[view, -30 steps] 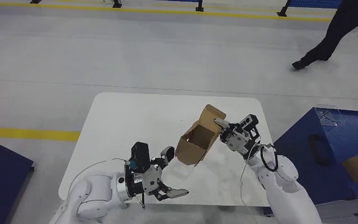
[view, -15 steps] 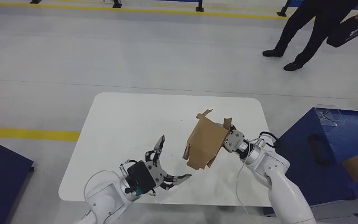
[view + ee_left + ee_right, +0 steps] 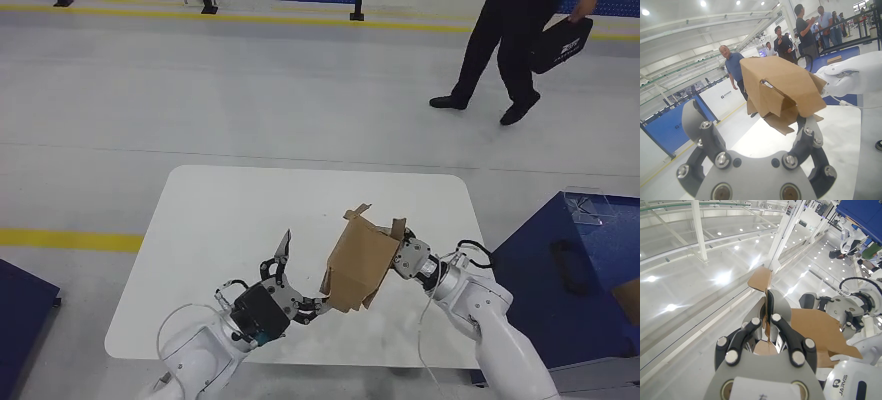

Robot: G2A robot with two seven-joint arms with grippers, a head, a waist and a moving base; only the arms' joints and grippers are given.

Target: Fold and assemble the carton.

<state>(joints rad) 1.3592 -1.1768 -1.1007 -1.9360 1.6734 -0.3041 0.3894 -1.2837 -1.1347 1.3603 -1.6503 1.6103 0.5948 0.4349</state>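
A large industrial or exhibition hall: high roof on white steel beams point(image 3: 700, 232) with rows of ceiling lights point(image 3: 703, 3), pale polished floor point(image 3: 300, 100) marked by a yellow line point(image 3: 70, 240), blue barrier panels point(image 3: 664, 130).

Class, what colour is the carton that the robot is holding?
Plain brown cardboard; the carton shows best in the left wrist view.

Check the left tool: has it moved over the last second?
Yes. The left tool has come away from the table's near edge toward its middle. It is open, with one fingertip now at the carton's lower end.
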